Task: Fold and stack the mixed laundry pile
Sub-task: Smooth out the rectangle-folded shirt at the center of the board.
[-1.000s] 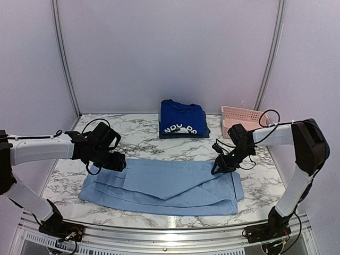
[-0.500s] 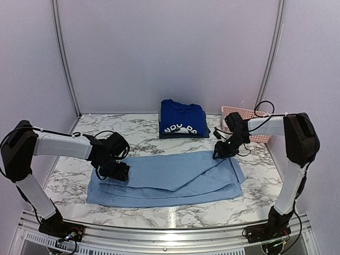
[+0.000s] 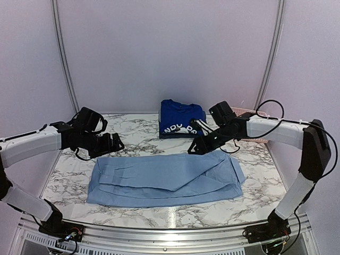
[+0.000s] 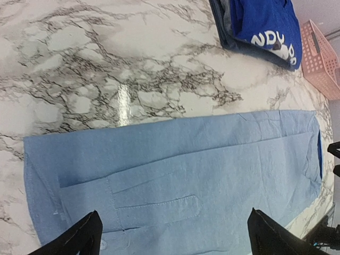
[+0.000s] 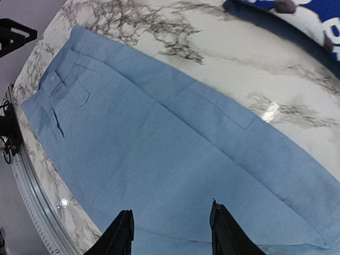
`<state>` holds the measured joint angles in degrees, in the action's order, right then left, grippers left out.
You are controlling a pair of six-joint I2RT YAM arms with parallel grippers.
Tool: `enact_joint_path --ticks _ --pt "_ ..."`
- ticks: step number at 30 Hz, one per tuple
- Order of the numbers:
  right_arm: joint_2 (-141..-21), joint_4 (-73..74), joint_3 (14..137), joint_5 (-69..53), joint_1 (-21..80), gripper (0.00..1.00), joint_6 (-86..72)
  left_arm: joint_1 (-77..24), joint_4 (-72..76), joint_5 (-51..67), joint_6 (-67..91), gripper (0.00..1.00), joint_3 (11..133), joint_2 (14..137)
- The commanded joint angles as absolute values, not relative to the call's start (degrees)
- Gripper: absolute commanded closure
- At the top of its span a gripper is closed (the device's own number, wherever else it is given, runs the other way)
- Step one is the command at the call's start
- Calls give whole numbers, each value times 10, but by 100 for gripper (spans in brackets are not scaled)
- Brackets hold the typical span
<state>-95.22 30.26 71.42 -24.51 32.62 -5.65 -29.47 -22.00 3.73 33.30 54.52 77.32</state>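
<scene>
The light-blue collared shirt (image 3: 164,178) lies folded flat across the middle of the marble table (image 3: 143,141), its cuff and a button showing in the left wrist view (image 4: 186,170). Behind it sits a folded stack topped by the royal-blue T-shirt with white lettering (image 3: 182,126). My left gripper (image 3: 114,144) hovers over the shirt's far left edge, open wide (image 4: 178,239) with nothing between its fingers. My right gripper (image 3: 194,149) hangs above the shirt's far edge near the middle, open (image 5: 172,228) and empty over the blue cloth (image 5: 175,149).
A pink lattice basket (image 3: 249,113) stands at the back right, partly hidden by the right arm, and appears in the left wrist view (image 4: 321,58). The T-shirt stack (image 5: 297,16) is close behind the right gripper. A metal rail (image 3: 159,234) runs along the near table edge.
Both grippers have left the shirt and lifted off it. The left one opened wide and drew back. The right one swung left toward the middle. The shirt lies flatter.
</scene>
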Motion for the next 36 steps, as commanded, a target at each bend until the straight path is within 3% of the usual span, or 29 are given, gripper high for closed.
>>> enact_joint_path --ticks 1,10,19,23,25,29,32,36 --pt "-981 258 686 -272 366 55 -105 -305 -217 100 310 2 542 802" --pt "-1046 199 598 -257 367 55 -153 -338 -260 41 253 8 600 912" --pt "-1054 240 575 -212 345 56 -135 -371 -292 7 218 23 594 1006" --pt "-988 227 570 -178 348 56 -138 -330 -263 61 278 17 573 930" --pt "-945 203 571 -146 354 55 -135 -295 -248 72 308 2 556 869" --pt "-901 182 613 -95 390 54 -102 -208 -242 112 342 1 534 782" --pt "-874 175 660 -52 422 45 -72 -137 -242 168 345 1 522 761" --pt "-842 84 657 -68 425 10 -78 -88 -255 183 331 1 526 748"
